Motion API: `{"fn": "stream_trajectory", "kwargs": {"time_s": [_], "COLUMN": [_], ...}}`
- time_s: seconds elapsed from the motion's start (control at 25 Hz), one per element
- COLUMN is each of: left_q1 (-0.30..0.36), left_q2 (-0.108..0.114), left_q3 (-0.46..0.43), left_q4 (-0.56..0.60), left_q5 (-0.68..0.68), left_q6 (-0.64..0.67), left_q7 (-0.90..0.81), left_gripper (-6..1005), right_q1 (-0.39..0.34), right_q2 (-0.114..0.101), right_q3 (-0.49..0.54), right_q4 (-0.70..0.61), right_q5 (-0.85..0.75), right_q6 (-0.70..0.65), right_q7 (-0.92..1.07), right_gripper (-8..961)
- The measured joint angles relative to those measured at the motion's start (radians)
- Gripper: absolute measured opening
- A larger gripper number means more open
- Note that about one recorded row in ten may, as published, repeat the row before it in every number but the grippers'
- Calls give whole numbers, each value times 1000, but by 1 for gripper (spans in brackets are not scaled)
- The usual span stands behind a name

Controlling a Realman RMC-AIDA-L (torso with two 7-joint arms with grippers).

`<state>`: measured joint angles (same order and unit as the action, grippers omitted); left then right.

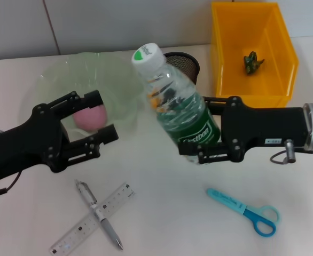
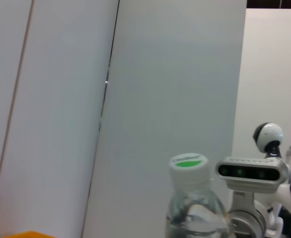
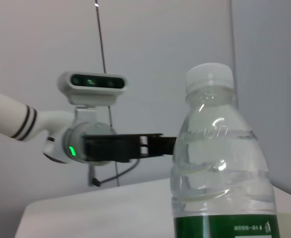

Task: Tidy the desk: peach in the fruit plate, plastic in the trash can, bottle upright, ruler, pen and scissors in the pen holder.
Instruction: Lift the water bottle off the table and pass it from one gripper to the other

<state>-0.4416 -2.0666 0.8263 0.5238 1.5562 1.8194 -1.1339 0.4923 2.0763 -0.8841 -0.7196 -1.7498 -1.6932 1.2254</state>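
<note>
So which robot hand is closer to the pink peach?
The left. The left gripper hangs open well above the peach in the green fruit plate. The right gripper is off to the right, shut on the bottle.

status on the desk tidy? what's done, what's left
Done: pink peach in the green fruit plate; plastic scrap in the yellow bin. In hand: right gripper holds the clear water bottle. Left gripper open. Left: clear ruler, pen, blue scissors.
</note>
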Motion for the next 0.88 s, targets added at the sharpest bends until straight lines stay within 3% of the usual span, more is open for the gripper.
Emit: {"fn": "stream_trajectory", "kwargs": {"time_s": [0.48, 0.88], "left_q1": [-42, -66], "left_q2": [-3, -5], "left_q3": [-11, -8], "left_q4": [-99, -142], "left_q5": [-91, -126], "left_q6": [6, 44], "left_q7": [8, 6], "left_gripper": [789, 789], "right_q1": [64, 75], "right_q2": [3, 4], "right_q3": [-10, -19], "right_q4": [134, 150], "right_q5": [12, 12], "right_q6": [-18, -19], "right_q7": [-78, -87], "right_gripper": [771, 771]}}
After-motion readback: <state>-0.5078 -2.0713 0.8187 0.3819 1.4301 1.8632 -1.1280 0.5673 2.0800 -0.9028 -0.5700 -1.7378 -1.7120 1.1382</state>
